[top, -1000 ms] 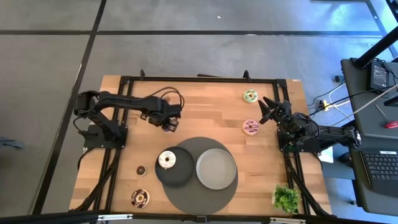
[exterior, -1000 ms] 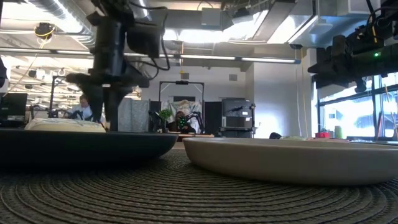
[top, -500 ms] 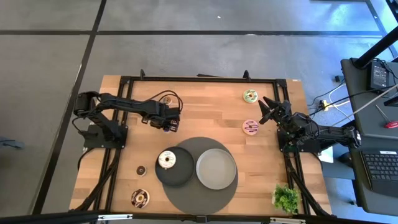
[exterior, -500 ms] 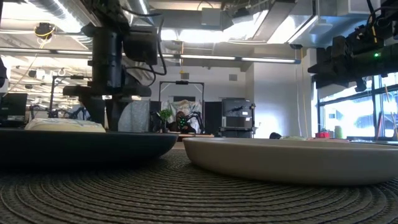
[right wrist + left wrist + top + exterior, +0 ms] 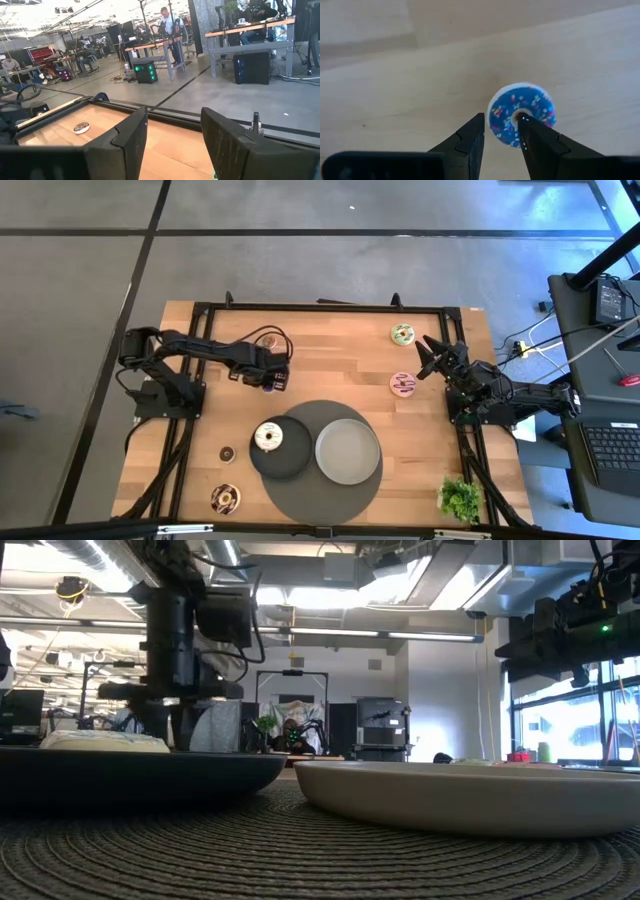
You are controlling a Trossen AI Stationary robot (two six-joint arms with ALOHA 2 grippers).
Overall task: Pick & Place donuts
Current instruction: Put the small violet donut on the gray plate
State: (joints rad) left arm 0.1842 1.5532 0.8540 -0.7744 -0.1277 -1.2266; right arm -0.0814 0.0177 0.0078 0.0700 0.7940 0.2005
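Left gripper (image 5: 499, 134) straddles a round blue sprinkled donut (image 5: 521, 114) on wood, jaws parted; white donut (image 5: 267, 437) on dark plate (image 5: 285, 461); right gripper (image 5: 428, 358) open

Six donuts show from above: a white one (image 5: 268, 437) on the dark plate (image 5: 285, 461), a green one (image 5: 402, 334), a pink one (image 5: 403, 384), a brown one (image 5: 225, 499), a mini dark one (image 5: 227, 453), and one (image 5: 267, 340) beside the left arm. Two plates: dark and grey (image 5: 348, 452). One round mat (image 5: 320, 498). One small plant (image 5: 460, 499). Two arms.

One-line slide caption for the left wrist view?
Left gripper straddles one side of a blue sprinkled donut lying flat on the wooden table, one fingertip at its hole.
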